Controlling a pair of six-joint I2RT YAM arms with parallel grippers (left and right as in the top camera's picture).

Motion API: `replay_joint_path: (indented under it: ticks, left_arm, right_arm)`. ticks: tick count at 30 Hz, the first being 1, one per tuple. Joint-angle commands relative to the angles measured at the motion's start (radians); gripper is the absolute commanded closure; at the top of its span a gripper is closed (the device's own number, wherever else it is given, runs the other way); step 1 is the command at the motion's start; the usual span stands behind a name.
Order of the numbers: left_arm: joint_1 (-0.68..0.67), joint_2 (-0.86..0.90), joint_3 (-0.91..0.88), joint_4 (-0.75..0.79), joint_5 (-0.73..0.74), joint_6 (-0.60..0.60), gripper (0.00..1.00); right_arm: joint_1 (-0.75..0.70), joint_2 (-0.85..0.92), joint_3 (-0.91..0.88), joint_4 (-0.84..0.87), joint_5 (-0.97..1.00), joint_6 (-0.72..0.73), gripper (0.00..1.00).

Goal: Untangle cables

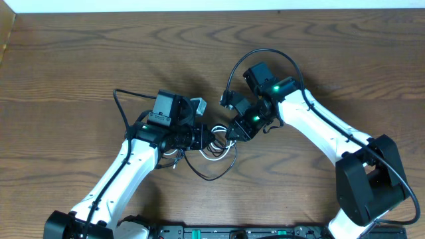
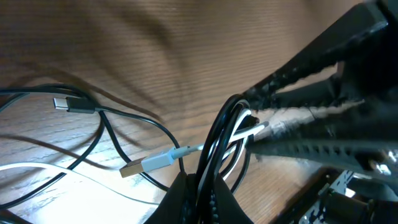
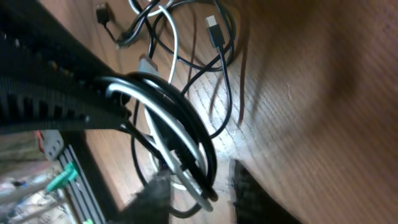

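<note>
Left gripper [image 1: 201, 136] and right gripper [image 1: 231, 131] meet tip to tip at mid-table in the overhead view. The cables [image 1: 216, 149] are bunched between them, and one black loop sags toward the near edge. Holding the knot from both sides would let one arm anchor it while the other draws a strand free. Bare table [image 1: 80, 60] lies open on the far side and on both flanks, while the black rail [image 1: 232, 232] at the near edge leaves less room. From the left wrist, the left jaws are pinched tight on the black coil [image 2: 217, 134], and a white strand [image 2: 249, 132] runs out between the right fingers [image 2: 298, 93]. A pale plug [image 2: 146, 165] and a black plug [image 2: 68, 104] hang loose above the wood. From the right wrist, the right jaws stand slightly apart, straddling the coil without clearly clamping it.
</note>
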Motion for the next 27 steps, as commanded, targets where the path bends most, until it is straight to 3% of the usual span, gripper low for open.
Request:
replay_joint_path:
  ticks: [1,3,9,13,16,24,27]
  left_arm:
    - [-0.004,0.003,0.008,-0.003,0.028,-0.008,0.93]
    - [-0.004,0.003,0.008,-0.003,0.026,-0.008,0.92]
    - [-0.004,0.003,0.008,-0.004,0.017,-0.008,0.93]
    - [-0.004,0.003,0.008,-0.005,0.017,-0.008,0.93]
    - [-0.004,0.003,0.008,-0.008,0.017,-0.008,0.92]
    - [-0.004,0.003,0.008,-0.008,0.017,-0.008,0.93]
    - [-0.004,0.003,0.008,-0.008,0.017,-0.008,0.93]
  right_arm:
    - [-0.004,-0.03,0.006,0.001,-0.003,-0.002,0.92]
    - [-0.004,-0.03,0.006,-0.002,-0.002,-0.002,0.99]
    - [-0.008,-0.03,0.005,-0.017,0.013,0.042,0.99]
    - [-0.041,-0.03,0.005,-0.022,0.419,0.424,0.99]
    - [-0.067,-0.03,0.005,-0.051,0.591,0.584,0.99]
    - [-0.105,-0.03,0.005,-0.065,0.56,0.593,0.98]
    - [-0.098,-0.03,0.005,-0.055,0.405,0.462,0.95]
